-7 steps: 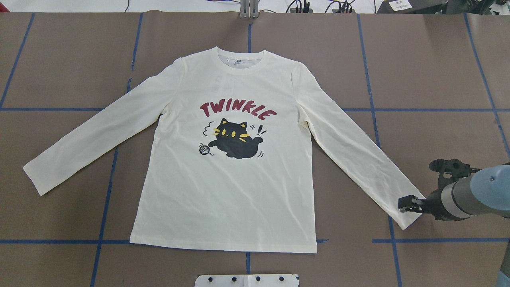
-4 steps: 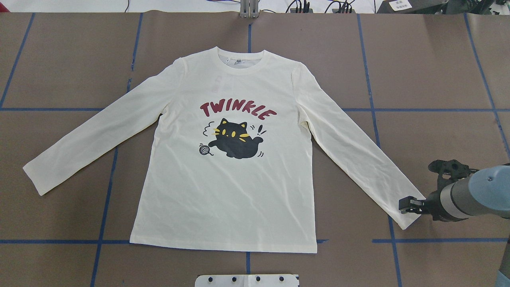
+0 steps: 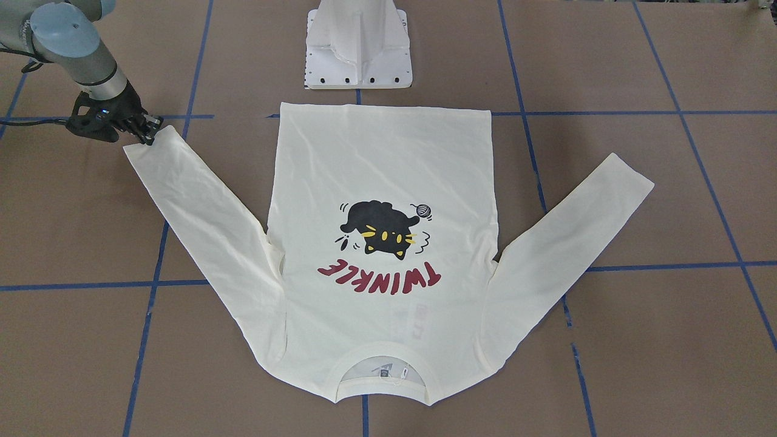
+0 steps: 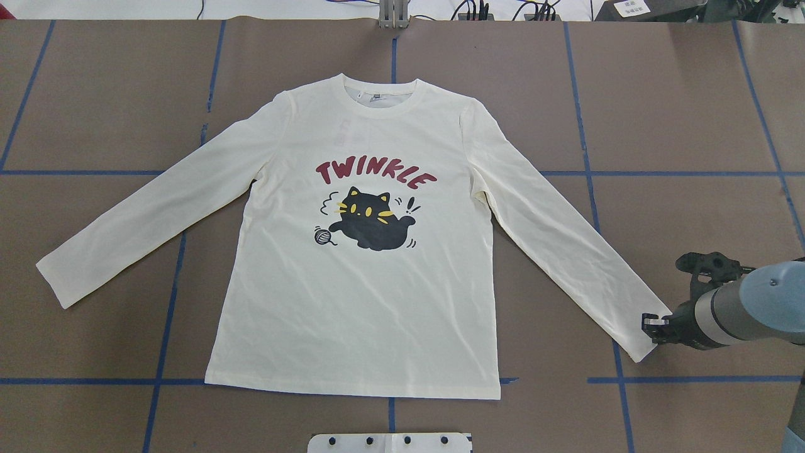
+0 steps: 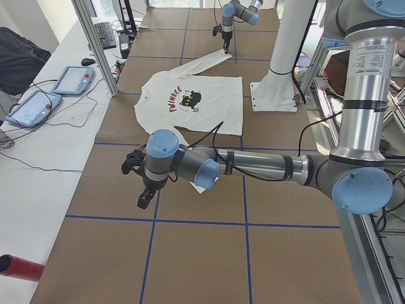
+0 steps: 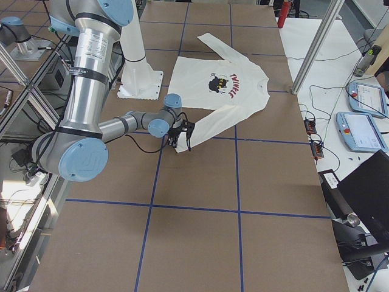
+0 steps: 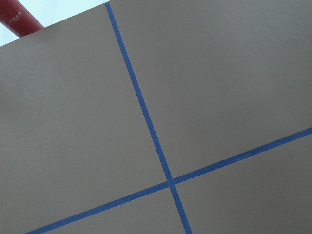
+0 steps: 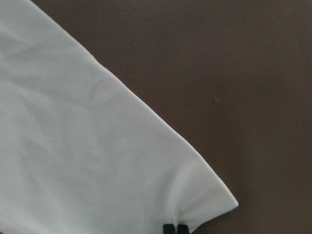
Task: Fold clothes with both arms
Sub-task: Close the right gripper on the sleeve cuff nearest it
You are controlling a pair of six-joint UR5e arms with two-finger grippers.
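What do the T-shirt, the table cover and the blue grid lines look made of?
T-shirt: soft matte knit, probably cotton; it creases finely and its cuff has a stitched hem. Table cover: matte brown paper or card, seemingly; flat, no sheen. Blue lines: likely tape; strip ends show.

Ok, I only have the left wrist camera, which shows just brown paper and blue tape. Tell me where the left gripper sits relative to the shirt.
Observer: In the exterior left view, the left gripper hangs over bare brown paper. It is off the T-shirt, out past the left-side sleeve.
Operator: Give me the right arm's status.
Observer: The right gripper is at the cuff of the other sleeve. The right wrist view shows its fingertips together on the cuff edge.
Operator: Report the shirt's layout.
Observer: It lies flat with the print up and both sleeves spread out. Nothing is folded yet.
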